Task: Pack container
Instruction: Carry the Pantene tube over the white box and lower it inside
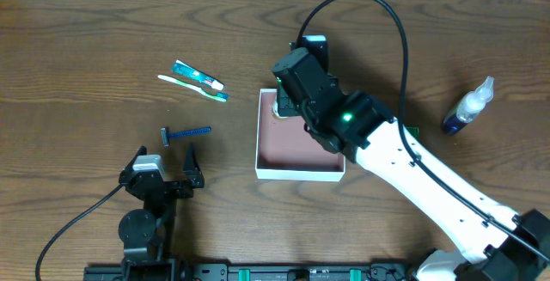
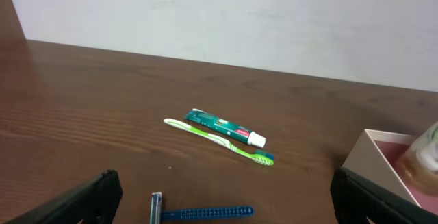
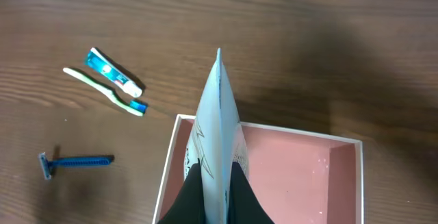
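The container (image 1: 296,174), a white-walled square box with a pinkish floor, sits at mid-table; it also shows in the right wrist view (image 3: 345,142) and at the right edge of the left wrist view (image 2: 373,152). My right gripper (image 3: 217,172) is shut on a flat white printed tube (image 3: 219,107) and holds it upright over the container's far left corner (image 1: 281,105). My left gripper (image 1: 168,156) is open and empty near the table's front edge. It sits just in front of a blue razor (image 1: 185,132), which lies between its fingers in the left wrist view (image 2: 205,212).
A toothpaste tube (image 1: 198,76) and a green and white toothbrush (image 1: 193,87) lie side by side left of the container. A spray bottle (image 1: 468,107) lies at the far right. A small green object (image 1: 413,131) peeks out beside the right arm.
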`<state>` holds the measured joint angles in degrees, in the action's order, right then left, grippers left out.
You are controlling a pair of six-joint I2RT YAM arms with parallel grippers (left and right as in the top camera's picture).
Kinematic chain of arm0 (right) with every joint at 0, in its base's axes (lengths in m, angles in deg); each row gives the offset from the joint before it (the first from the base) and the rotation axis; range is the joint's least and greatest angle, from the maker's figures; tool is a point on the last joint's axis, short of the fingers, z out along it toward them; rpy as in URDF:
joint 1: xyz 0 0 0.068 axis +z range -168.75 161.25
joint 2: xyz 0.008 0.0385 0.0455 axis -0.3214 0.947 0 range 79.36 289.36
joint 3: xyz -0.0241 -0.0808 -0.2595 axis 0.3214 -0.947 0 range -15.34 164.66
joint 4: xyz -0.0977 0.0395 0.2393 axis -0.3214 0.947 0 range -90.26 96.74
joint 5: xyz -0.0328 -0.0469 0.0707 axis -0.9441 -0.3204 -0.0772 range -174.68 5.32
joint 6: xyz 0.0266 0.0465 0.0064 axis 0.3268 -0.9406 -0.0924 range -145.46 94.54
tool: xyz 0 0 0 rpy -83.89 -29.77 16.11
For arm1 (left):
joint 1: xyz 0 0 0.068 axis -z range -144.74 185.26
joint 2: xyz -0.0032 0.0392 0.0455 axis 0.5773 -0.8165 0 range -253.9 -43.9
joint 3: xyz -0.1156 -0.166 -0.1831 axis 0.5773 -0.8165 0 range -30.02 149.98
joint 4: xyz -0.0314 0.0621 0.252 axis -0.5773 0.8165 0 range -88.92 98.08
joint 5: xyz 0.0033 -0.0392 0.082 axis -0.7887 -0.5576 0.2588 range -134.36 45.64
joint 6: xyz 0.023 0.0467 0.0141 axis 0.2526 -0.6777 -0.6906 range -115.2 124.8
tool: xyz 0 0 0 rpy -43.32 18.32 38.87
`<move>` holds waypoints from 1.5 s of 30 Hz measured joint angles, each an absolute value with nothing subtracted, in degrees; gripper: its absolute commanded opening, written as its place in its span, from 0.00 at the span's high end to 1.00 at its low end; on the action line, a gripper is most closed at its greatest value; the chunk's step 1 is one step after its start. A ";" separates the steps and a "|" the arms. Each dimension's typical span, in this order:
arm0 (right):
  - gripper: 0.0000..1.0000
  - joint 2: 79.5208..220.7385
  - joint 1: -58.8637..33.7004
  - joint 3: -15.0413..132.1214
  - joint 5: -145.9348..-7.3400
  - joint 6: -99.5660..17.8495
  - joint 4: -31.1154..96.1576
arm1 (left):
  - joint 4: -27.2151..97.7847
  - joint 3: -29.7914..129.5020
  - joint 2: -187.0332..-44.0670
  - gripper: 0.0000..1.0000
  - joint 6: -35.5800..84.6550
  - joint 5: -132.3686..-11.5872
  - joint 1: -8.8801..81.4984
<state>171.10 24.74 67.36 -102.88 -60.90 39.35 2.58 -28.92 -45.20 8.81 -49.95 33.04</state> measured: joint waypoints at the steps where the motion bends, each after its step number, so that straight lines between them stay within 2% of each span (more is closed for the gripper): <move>1: 0.99 171.67 24.74 67.36 -102.99 -60.90 39.26 | 2.58 -28.92 -45.20 0.02 8.81 -49.95 33.04; 27: 0.99 180.67 26.12 67.36 -104.01 -60.92 34.21 | 2.58 -28.92 -45.20 0.02 8.81 -49.97 33.04; 45: 0.99 181.02 26.25 67.38 -104.17 -60.92 32.49 | 2.58 -28.92 -45.20 0.02 8.81 -49.97 33.04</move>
